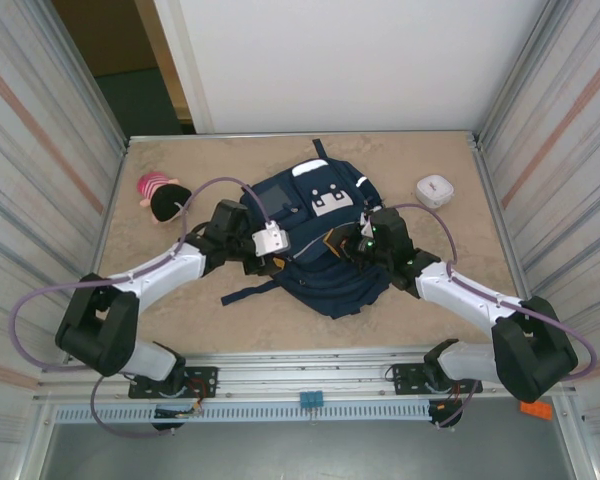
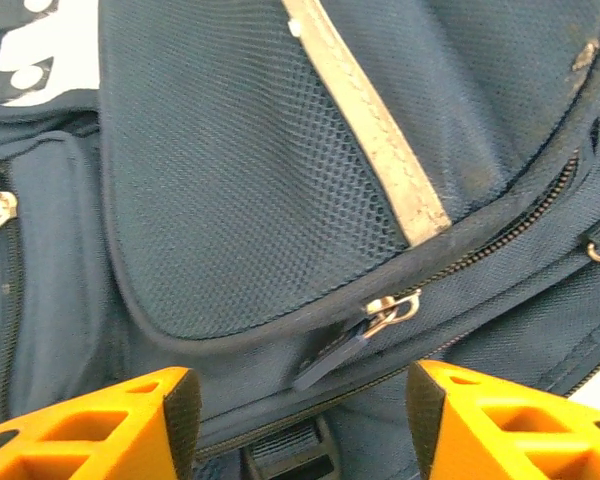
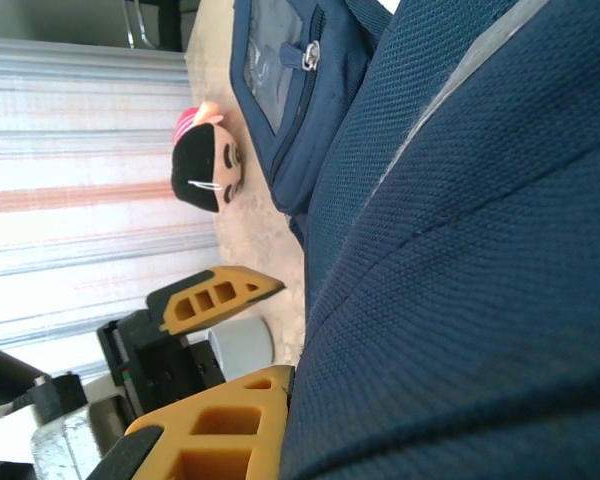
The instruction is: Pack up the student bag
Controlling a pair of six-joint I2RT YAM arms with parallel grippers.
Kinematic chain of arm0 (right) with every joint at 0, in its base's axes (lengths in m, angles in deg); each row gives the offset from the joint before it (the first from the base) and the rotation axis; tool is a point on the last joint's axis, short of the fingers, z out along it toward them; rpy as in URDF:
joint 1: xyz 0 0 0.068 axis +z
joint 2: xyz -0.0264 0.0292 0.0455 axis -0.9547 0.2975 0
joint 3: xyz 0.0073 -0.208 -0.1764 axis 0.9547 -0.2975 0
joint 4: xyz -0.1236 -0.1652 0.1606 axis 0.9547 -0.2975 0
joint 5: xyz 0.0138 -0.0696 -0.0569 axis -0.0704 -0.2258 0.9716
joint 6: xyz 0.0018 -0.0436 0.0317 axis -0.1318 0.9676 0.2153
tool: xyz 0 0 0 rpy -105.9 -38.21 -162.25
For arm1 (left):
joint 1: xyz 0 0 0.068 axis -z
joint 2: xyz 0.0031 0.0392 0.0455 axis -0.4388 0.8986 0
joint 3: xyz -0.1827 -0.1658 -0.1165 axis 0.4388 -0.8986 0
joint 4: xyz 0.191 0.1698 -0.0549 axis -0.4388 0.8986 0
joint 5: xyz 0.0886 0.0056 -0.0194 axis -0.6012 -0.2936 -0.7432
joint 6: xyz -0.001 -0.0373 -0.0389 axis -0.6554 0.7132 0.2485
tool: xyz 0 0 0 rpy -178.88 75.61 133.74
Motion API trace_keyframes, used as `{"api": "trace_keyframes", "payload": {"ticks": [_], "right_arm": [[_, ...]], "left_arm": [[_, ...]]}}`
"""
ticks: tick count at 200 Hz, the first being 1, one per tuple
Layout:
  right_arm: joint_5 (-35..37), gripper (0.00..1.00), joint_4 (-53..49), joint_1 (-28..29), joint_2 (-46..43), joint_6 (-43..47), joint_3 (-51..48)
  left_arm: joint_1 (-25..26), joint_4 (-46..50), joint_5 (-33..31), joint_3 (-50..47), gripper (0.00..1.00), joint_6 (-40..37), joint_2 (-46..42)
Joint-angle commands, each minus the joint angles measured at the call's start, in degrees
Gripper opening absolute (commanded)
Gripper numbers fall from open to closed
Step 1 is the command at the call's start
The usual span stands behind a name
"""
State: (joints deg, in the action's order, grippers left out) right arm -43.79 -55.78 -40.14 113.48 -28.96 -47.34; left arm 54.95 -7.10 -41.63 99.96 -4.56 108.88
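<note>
The bag (image 1: 320, 278) lies mid-bench (image 1: 180, 310), and the step in hand looks like opening a zip. The left tool (image 2: 300, 390) hovers released, its jaws either side of the zip pull (image 2: 390, 310) and clear of it. The right tool (image 1: 348, 243) is clenched, apparently on a fold of the bag. Next, the left must drop, pinch the pull and draw it along.
</note>
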Motion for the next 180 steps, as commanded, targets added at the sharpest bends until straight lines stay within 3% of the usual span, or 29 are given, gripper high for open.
{"api": "trace_keyframes", "payload": {"ticks": [1,52,123,146,161,180], "right_arm": [[-0.9,0.04,0.9,0.2,0.4,1.4,2.3],[-0.6,0.03,1.1,0.2,0.7,1.4,2.4],[-0.2,0.01,2.6,0.3,1.7,0.4,1.8],[-0.3,0.01,3.1,0.4,2.0,0.3,1.8],[-0.7,0.1,3.0,0.6,2.2,0.2,1.8],[-0.4,0.29,2.2,1.5,2.2,0.1,1.3]], "left_arm": [[0.4,2.8,3.4,2.3,0.58,0.1,1.9],[1.1,5.9,4.9,4.1,0.4,1.5,4.1],[3.0,7.1,7.2,2.3,0.0,4.9,1.1],[3.9,6.2,7.3,0.9,0.0,8.0,-0.6],[4.4,3.8,7.7,-0.5,0.0,11.0,-1.5],[5.2,1.4,6.9,-1.6,0.0,13.8,-2.1]]}}
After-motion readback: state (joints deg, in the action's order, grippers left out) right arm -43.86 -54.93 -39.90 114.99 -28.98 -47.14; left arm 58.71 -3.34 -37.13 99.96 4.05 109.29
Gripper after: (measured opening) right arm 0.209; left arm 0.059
